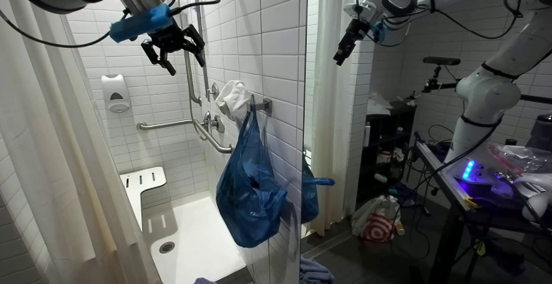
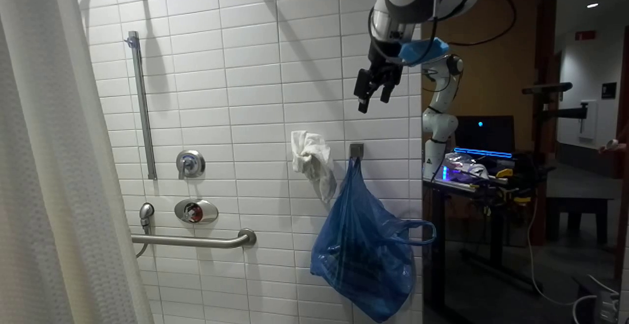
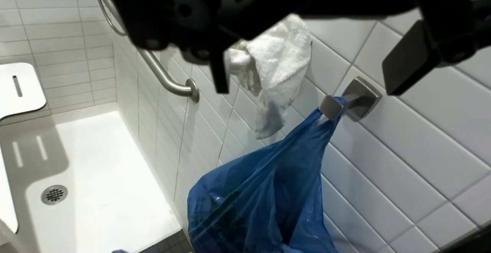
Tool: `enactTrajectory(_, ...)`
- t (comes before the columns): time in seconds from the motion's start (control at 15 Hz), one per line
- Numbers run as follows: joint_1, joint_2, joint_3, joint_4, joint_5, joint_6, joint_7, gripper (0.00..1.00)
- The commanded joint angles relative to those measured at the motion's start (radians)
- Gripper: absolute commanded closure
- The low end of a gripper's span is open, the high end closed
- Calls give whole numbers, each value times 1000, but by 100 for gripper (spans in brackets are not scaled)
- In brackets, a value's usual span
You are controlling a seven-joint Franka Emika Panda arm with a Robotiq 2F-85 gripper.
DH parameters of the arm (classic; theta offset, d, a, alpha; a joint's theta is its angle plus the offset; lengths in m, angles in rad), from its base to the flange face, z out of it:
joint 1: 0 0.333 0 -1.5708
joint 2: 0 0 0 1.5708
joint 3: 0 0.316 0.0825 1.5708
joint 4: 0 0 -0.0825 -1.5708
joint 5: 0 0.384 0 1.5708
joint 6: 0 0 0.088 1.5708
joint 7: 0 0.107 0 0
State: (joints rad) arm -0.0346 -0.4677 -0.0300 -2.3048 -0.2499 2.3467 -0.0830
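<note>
Tiled wall (image 1: 280,38); claw (image 1: 187,67) spread above seemingly filled bag (image 1: 252,198).

In an exterior view, from the gripper (image 1: 187,67): free room is found at 6 o'clock, between curtain (image 1: 56,116) and blue bag (image 1: 250,202), down to the shower floor (image 1: 194,228). 8 o'clock is blocked by the curtain, 7 lower down by the seat (image 1: 150,177). 4 o'clock is obstructed by white cloth (image 1: 234,98) and hook (image 1: 267,106), 5 by grab bar (image 1: 211,140) and bag. In the wrist view, a narrow gap is left between cloth and hook.
</note>
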Motion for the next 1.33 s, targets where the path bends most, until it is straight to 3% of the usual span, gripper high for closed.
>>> enactTrajectory(0.0, -40, 86, 23, 50, -51, 81, 44, 0)
enactTrajectory(0.33, -74, 164, 31, 67, -143, 221, 74, 0)
enactTrajectory(0.53, -65, 213, 17, 71, -127, 328, 63, 0)
enactTrajectory(1.27, 48, 350, -23, 141, 315, 330, -86, 0)
